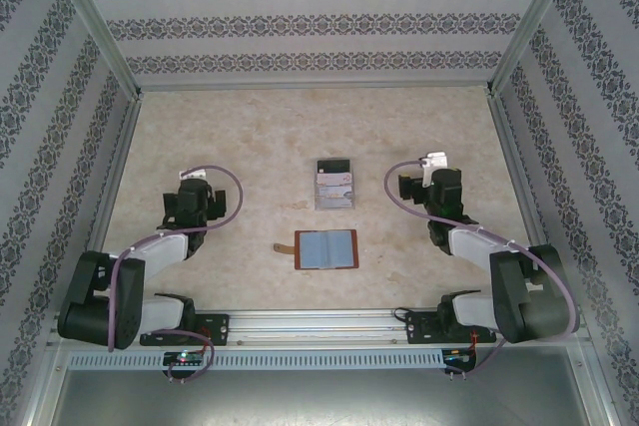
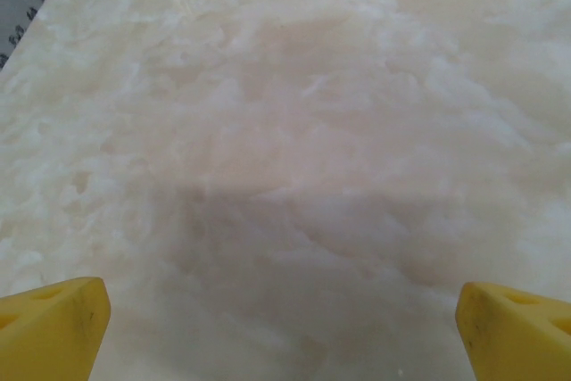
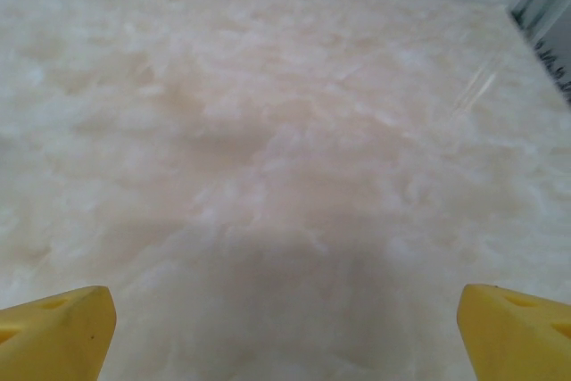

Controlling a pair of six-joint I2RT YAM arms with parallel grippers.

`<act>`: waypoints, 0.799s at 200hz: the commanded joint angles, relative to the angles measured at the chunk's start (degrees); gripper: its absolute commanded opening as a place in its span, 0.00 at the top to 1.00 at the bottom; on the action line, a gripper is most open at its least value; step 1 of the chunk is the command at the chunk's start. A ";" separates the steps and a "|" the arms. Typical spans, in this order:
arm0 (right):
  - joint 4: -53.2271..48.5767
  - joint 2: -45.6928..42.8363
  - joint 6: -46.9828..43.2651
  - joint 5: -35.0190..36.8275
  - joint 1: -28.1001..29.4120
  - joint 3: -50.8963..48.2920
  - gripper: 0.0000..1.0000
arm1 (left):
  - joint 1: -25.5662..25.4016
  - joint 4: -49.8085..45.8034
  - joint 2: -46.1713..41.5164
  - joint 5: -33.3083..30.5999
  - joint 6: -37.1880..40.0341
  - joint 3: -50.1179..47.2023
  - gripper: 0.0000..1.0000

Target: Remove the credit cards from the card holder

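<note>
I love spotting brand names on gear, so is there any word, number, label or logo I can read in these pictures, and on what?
No text can be read anywhere.
card holder: lying open, grey-blue sleeves, no lettering visible.
clear stand: any print there is too small to read.
patterned walls: ornament only, no letters.
</note>
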 commanded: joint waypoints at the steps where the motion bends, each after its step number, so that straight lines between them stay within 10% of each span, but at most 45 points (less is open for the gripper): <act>1: 11.27 1.80 2.32 -1.77 -2.85 -1.02 0.02 | 2.16 20.29 3.14 4.93 3.94 -0.53 0.00; 59: 17.01 11.52 5.09 -6.44 -6.06 0.68 0.02 | 4.97 40.64 18.12 14.03 3.45 -1.72 0.00; 160: 17.76 12.04 4.13 -6.71 -5.49 0.78 0.02 | 5.15 34.69 16.88 16.90 3.87 0.17 0.00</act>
